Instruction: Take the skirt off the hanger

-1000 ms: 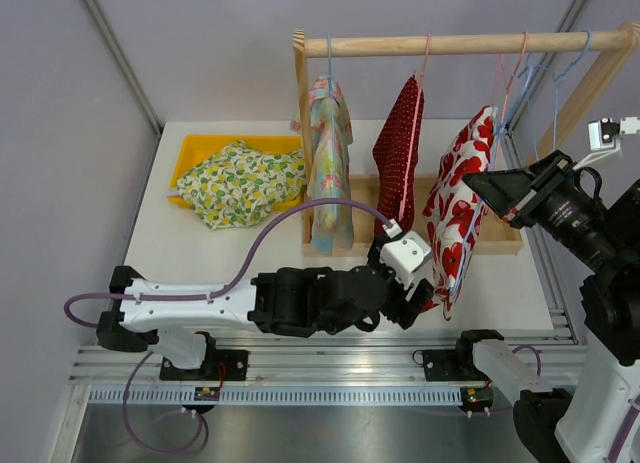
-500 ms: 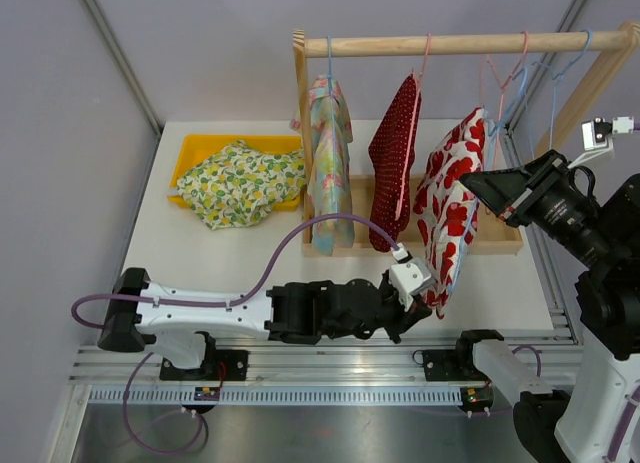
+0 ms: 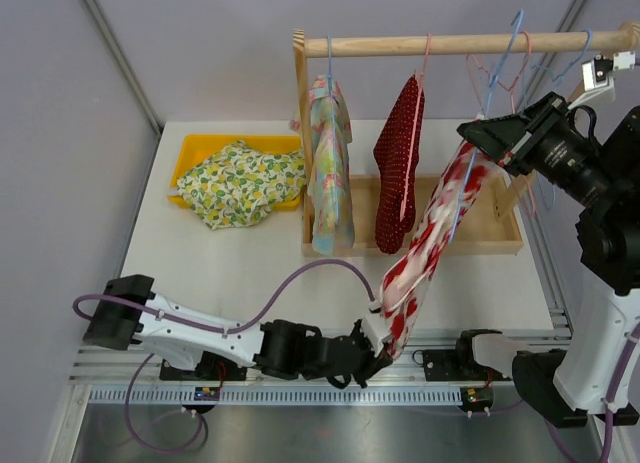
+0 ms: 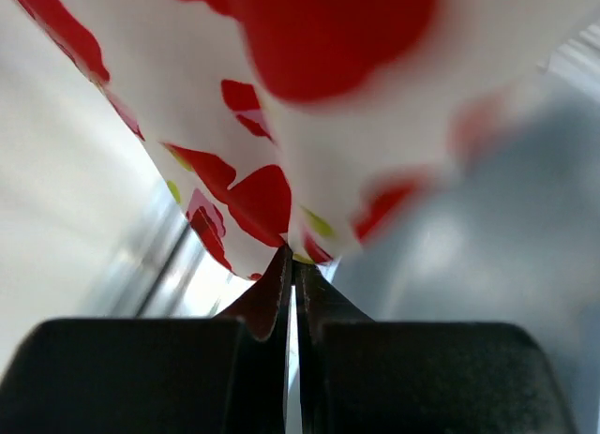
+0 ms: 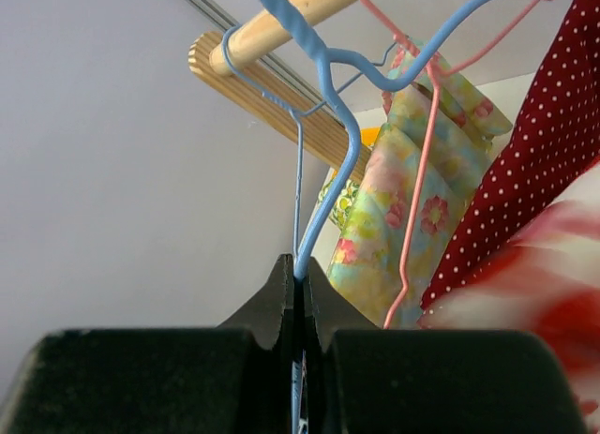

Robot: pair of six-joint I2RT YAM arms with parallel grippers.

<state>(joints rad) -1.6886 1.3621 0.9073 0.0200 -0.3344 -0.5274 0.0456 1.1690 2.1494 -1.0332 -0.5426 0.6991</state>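
Note:
The skirt (image 3: 440, 218), white with red flowers, is stretched in a long slant from the blue hanger (image 3: 512, 38) at the rail down to the table's near edge. My left gripper (image 3: 383, 345) is shut on the skirt's lower hem; in the left wrist view the cloth (image 4: 309, 97) comes up out of the closed tips of the left gripper (image 4: 292, 265). My right gripper (image 3: 470, 133) is shut on the blue hanger's wire (image 5: 330, 162) below its hook, as the right gripper (image 5: 300, 270) shows close up. The skirt's top (image 5: 548, 293) is blurred.
A wooden rack with a rail (image 3: 460, 43) and a base tray (image 3: 495, 245) carries a pastel floral garment (image 3: 330, 173), a red dotted garment (image 3: 400, 168) on a pink hanger (image 5: 417, 218), and bare pink hangers (image 3: 490, 68). A yellow tray (image 3: 190, 148) holds a yellow-green floral cloth (image 3: 240, 183).
My left gripper shut on the skirt's hem and pulled it down toward the near edge. The right gripper lifted the hanger higher, and the skirt went from hanging loose to stretched.

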